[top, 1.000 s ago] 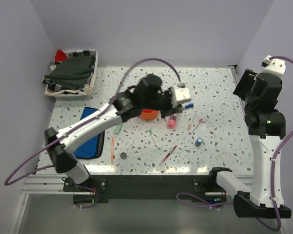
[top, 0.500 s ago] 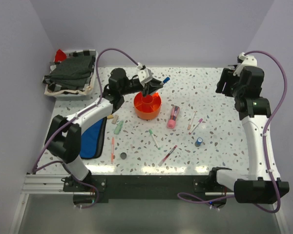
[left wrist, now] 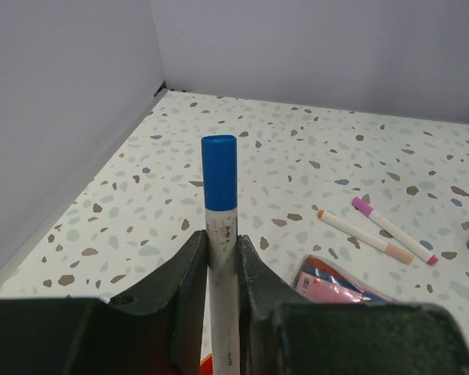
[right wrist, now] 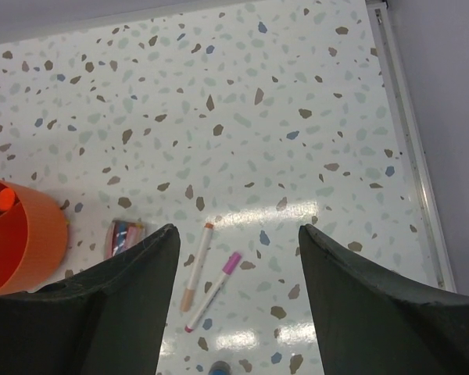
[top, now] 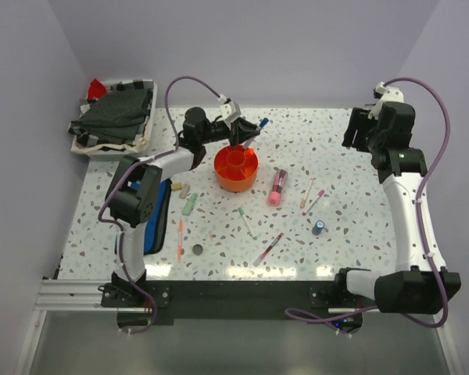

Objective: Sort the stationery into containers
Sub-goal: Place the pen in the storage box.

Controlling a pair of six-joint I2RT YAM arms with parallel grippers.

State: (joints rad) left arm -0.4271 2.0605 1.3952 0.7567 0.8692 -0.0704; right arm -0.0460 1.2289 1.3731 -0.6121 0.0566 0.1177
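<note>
Blue-capped marker [left wrist: 220, 223] pinched between left gripper [top: 245, 135] jaws, cap sticking out past tips; I read it at far rim of orange organiser [top: 233, 184]. Pink tube [top: 277, 187] and two thin pens [right wrist: 197, 266] lie on table [top: 336, 148] right of organiser. Right gripper [right wrist: 236, 234] jaws spread, holding nothing, above far right of table.

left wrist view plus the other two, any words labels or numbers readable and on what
No readable text in any view.
Blue-capped marker in the left pincer: dark marks on its barrel, too blurred to read.
Pink tube: print too small to read.
</note>
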